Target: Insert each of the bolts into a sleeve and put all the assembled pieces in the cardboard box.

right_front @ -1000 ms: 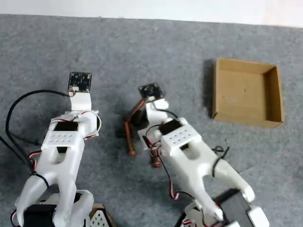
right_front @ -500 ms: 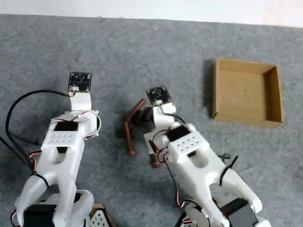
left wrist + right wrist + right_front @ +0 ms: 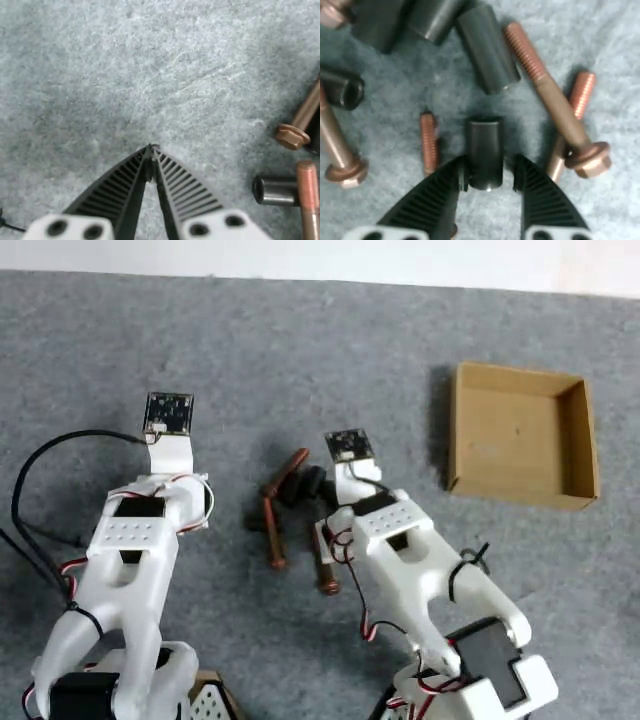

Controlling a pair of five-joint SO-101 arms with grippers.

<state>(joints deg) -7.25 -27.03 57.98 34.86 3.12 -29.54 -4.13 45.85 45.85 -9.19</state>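
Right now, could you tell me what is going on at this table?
The right gripper stands open around a black sleeve lying on the mat, among loose bolts and other sleeves. The left gripper is shut, over bare mat beside that pile, holding nothing. The box sits off to the side with no assembled piece in it yet.

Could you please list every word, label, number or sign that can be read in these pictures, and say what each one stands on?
None: no text can be read here.
The cardboard box: plain, no print to be seen.
The bolts and sleeves: no marks can be made out; the bolt heads are too blurred to tell.
The circuit boards on the arms' wrists: any print is too small to read.
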